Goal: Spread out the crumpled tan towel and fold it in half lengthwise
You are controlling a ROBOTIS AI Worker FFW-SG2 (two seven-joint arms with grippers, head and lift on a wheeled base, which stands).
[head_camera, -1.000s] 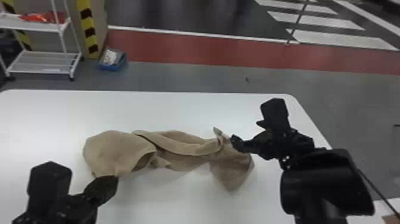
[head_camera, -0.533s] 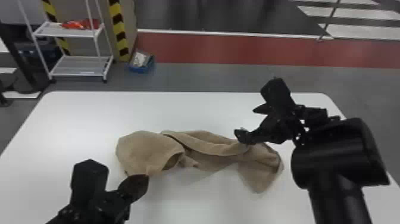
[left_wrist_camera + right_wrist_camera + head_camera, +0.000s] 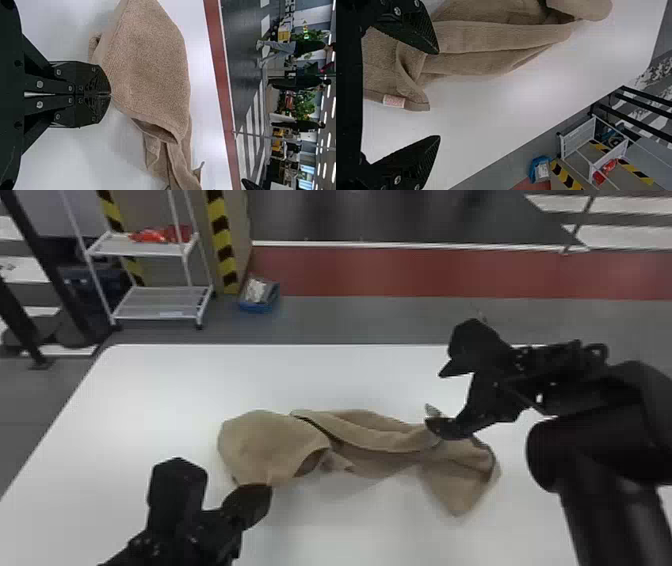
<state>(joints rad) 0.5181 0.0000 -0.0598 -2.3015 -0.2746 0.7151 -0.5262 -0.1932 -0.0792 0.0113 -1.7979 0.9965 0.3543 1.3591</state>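
- Two grippers on one towel, head view: left gripper (image 3: 266, 491) is at the towel's (image 3: 270, 440) near edge, right gripper (image 3: 436, 399) at the far side of the other end. Towel lies bunched and twisted across the table (image 3: 350, 380), so I'd call this early: spreading first, fold later.
- Head view, risk: the middle is rolled over itself. If both ends get pulled now, the roll probably tightens into a rope instead of opening flat, and the layers stay trapped.
- Left wrist view: left gripper is closed together at the tips, looks like it's pinching a corner of towel. Bite looks shallow, right at the very tips. A quick tug, or drag from cloth on the table, could slip it. The hollow fold beside it could also flop under when lifted.
- Right wrist view: right gripper is wide apart, nothing in it. One tip is over the rolled cloth, the other over table, and a loose corner with a label (image 3: 394, 101) sits in the gap. Closing too high would get air; too deep would grab corner plus roll, two layers, and the towel won't spread. Pushing down may shove the corner away.
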